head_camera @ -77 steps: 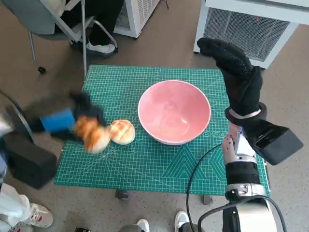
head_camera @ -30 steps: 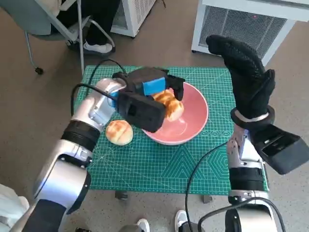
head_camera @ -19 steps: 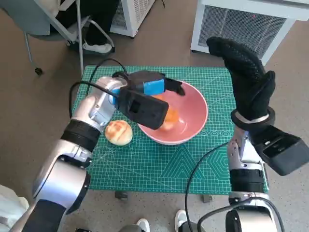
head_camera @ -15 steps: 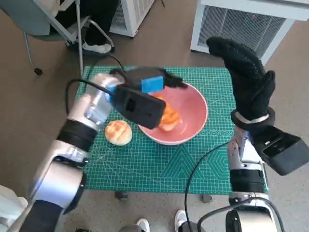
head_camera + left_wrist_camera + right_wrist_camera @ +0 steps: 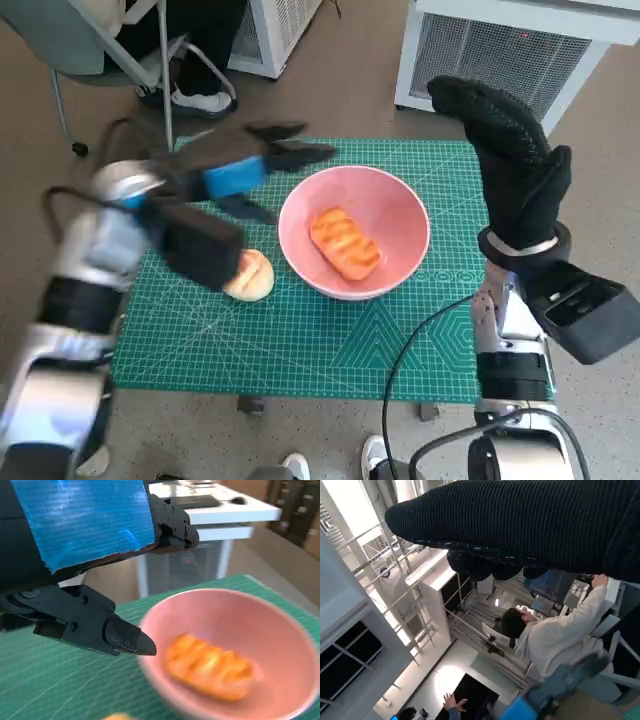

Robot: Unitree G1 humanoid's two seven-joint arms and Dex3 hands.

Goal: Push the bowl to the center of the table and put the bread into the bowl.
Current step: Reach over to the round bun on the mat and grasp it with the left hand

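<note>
The pink bowl (image 5: 391,212) stands near the middle of the green cutting mat (image 5: 330,340). An orange bread roll (image 5: 345,242) lies inside it, also seen as the roll (image 5: 210,666) in the bowl (image 5: 280,645) in the left wrist view. A second, paler round bun (image 5: 252,277) sits on the mat left of the bowl, partly hidden by my left forearm. My left hand (image 5: 245,167) hovers left of the bowl's far rim, fingers spread, holding nothing. My right hand (image 5: 505,150) is raised upright at the mat's right edge, fingers spread and empty.
A chair (image 5: 95,50) and a person's feet (image 5: 205,98) are beyond the mat's far left corner. A white grilled unit (image 5: 500,50) stands behind the table at the right. In the right wrist view a person in a white top (image 5: 555,635) is seated.
My left hand let go of the orange roll into the bowl, then drew back to the left and opened. The right hand stayed raised and still.
</note>
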